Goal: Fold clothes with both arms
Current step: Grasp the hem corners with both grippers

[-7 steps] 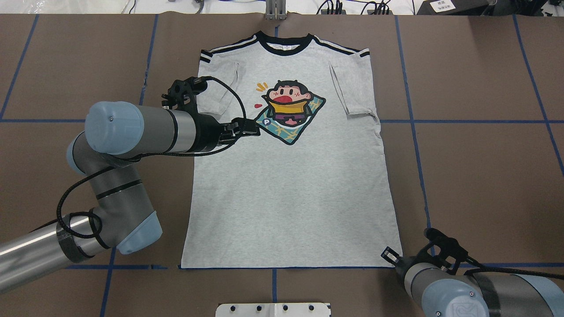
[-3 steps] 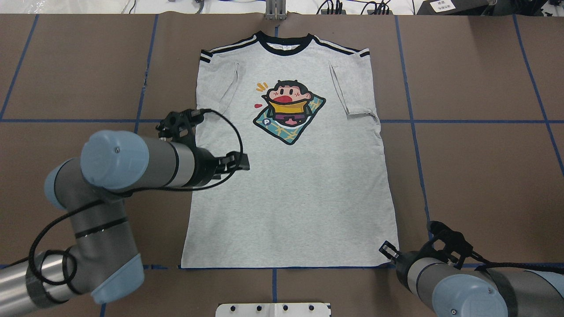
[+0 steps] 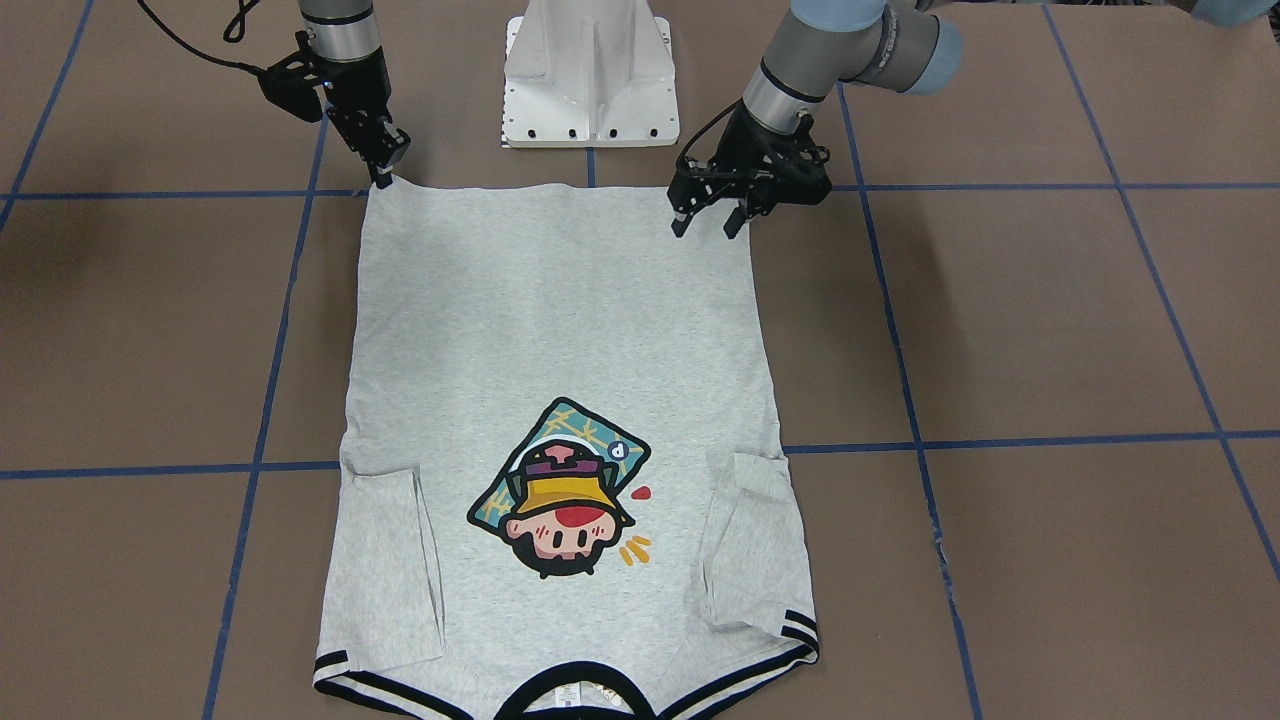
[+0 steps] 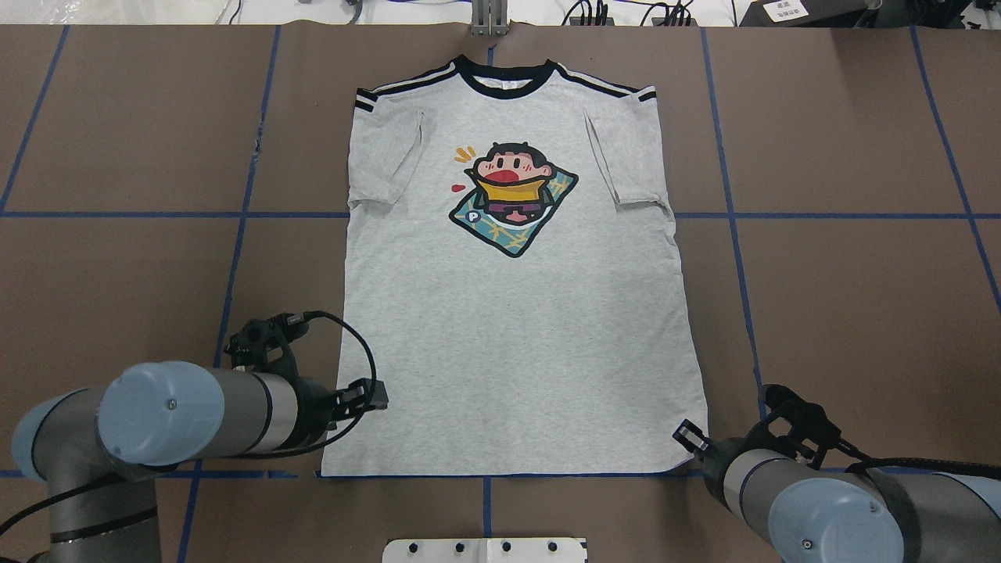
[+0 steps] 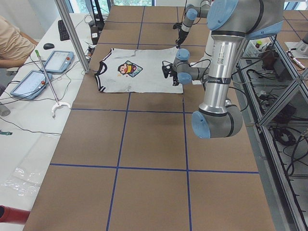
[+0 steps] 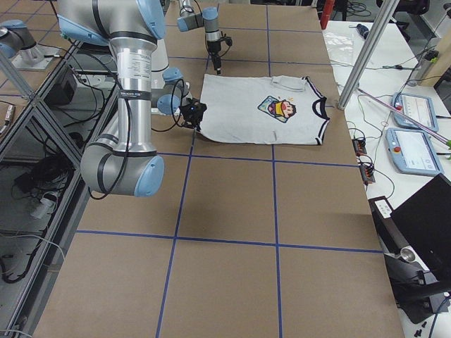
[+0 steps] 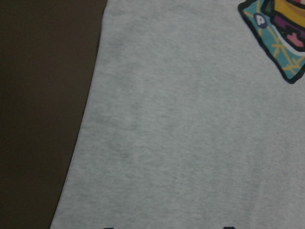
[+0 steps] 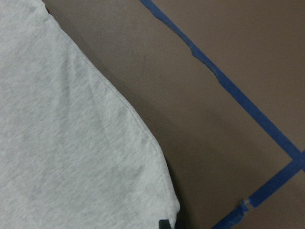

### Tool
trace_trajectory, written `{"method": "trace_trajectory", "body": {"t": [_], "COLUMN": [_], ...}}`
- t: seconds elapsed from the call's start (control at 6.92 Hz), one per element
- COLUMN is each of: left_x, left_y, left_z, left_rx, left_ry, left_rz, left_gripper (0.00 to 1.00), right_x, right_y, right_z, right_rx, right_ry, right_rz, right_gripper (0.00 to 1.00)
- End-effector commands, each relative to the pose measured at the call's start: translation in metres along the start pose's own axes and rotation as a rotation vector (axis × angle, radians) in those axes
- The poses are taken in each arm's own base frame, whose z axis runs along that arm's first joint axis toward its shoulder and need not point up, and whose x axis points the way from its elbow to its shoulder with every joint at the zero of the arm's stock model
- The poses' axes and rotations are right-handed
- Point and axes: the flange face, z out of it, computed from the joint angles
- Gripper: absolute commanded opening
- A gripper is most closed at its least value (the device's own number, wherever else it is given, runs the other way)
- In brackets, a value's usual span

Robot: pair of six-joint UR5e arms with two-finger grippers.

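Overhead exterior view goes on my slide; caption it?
Left gripper and right gripper near the hem corners of the flat T-shirt.

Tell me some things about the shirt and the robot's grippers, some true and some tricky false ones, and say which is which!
1. The shirt lies flat with its cartoon face up. True.
2. The left gripper is shut on the collar. False: it is open, over the shirt's edge near the hem.
3. Both sleeves are folded in onto the front. True.
4. The right gripper is over the cartoon face. False: it is at a hem corner, far from the face.
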Motion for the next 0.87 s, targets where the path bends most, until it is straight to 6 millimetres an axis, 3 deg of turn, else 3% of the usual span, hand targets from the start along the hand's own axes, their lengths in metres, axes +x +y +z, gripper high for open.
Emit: {"method": "trace_trajectory", "body": {"t": [0.0,0.29,0.58,0.72], "left_x": [-0.025,-0.041,-0.040,-0.040], "left_y": [0.034,0.032,0.032,0.033], "left_z": [0.018,0.028,0.029,0.028], "left_rx": [-0.019,-0.012,-0.014,-0.017], "left_ry": [-0.065,-0.102,-0.105,-0.106], "left_rz": [-0.019,-0.019,-0.021,-0.020], "left_gripper": [0.79,0.77,0.68,0.34], "right_x": [0.001,0.002,0.000,0.000], "right_y": [0.000,-0.001,0.001,0.001], "right_z": [0.000,0.001,0.000,0.000], "right_rx": [0.002,0.004,0.000,0.000], "right_ry": [0.003,0.005,0.002,0.002], "right_rz": [-0.003,-0.003,-0.003,-0.003], "right_gripper": [0.00,0.00,0.00,0.00]}}
